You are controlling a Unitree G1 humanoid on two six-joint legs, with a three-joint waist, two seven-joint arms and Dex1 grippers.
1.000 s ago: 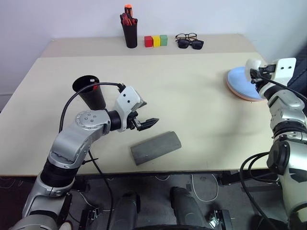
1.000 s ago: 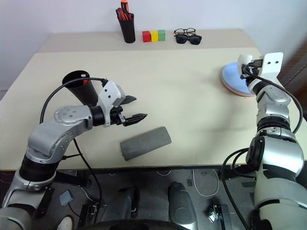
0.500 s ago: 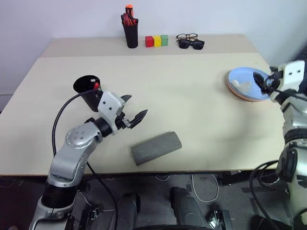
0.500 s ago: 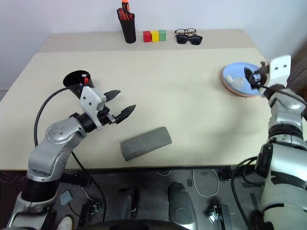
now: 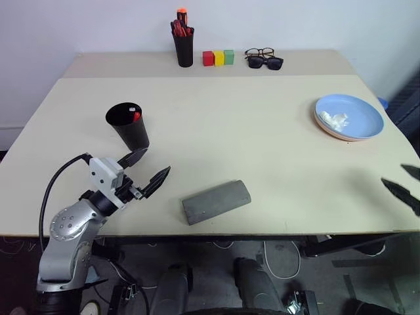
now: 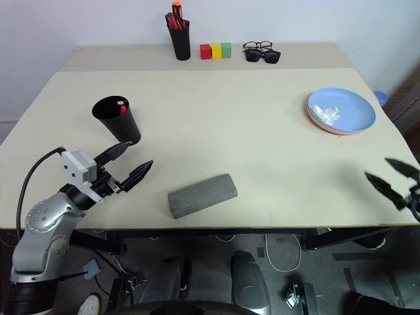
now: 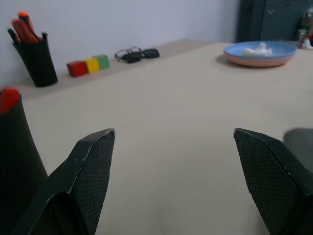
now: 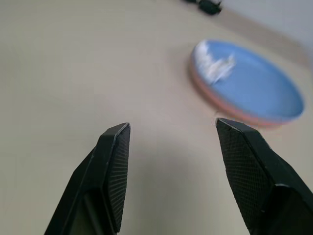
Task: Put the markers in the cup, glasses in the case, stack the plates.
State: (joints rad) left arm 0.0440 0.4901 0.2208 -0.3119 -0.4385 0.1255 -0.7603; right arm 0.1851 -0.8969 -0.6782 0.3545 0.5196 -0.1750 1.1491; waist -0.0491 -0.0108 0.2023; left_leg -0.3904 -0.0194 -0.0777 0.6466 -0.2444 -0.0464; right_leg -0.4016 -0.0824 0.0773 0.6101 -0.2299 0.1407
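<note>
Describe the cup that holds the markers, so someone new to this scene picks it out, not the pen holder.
On the beige table, look to the near left part. There stands the cup, black, wide-mouthed and tapered, with a red marker inside. The pen holder at the far edge is narrower and full of red and orange pens.

Blue plate (image 6: 348,108) stacked on pink; grey case (image 6: 201,195) closed; both hands empty, spread.
</note>
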